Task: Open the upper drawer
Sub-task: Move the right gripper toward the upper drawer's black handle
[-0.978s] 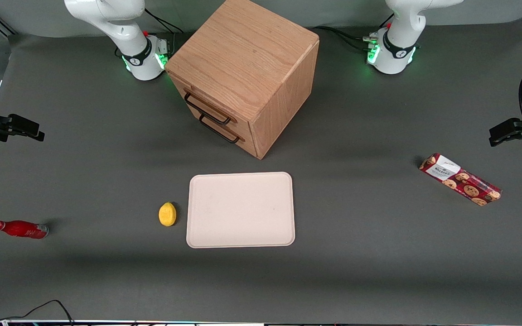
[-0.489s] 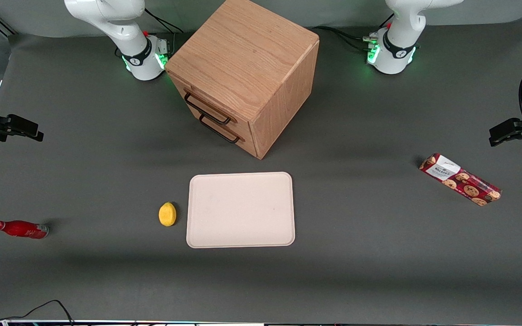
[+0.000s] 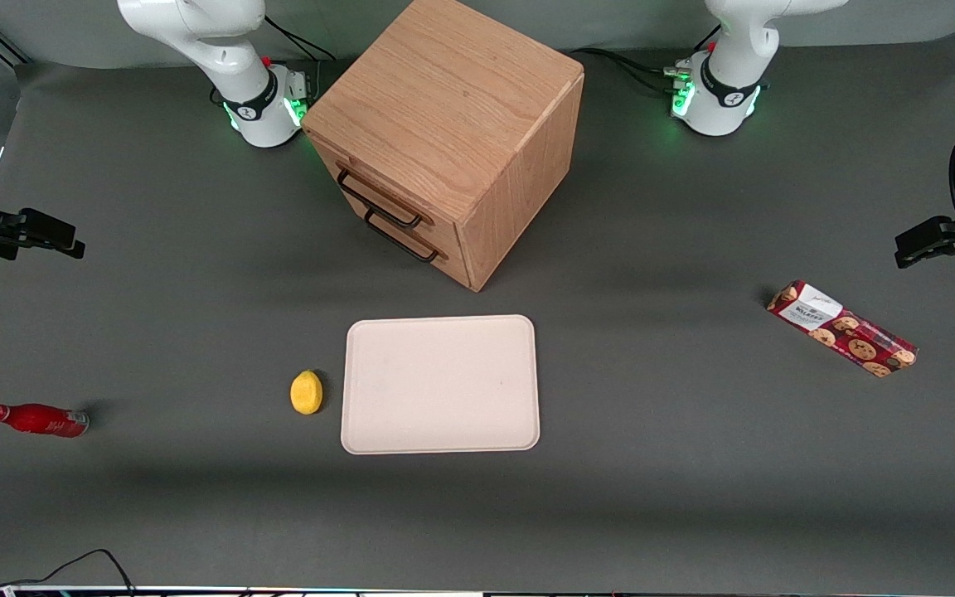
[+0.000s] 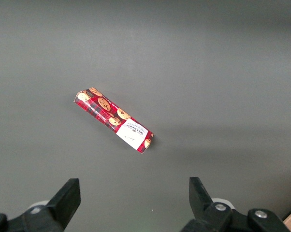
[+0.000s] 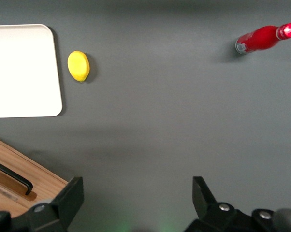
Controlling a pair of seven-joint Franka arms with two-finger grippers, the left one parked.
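Observation:
The light oak cabinet [image 3: 453,99] stands at the middle of the table, farther from the front camera than the tray. Its upper drawer [image 3: 366,178] is shut flush, with a thin black bar handle [image 3: 380,201] just above the lower drawer's handle [image 3: 399,235]. My right gripper [image 3: 63,236] hovers above the table at the working arm's end, well apart from the cabinet. In the right wrist view the gripper [image 5: 137,192] is open with nothing between its fingers. A corner of the cabinet [image 5: 44,181] and one black handle [image 5: 12,176] show there; which drawer's I cannot tell.
A beige tray [image 3: 440,384] lies nearer the front camera than the cabinet, with a yellow lemon [image 3: 306,391] beside it. A red bottle [image 3: 36,419] lies toward the working arm's end. A red cookie box [image 3: 842,328] lies toward the parked arm's end.
The right gripper has shifted only slightly toward the cabinet. The drawers and the loose objects have not moved.

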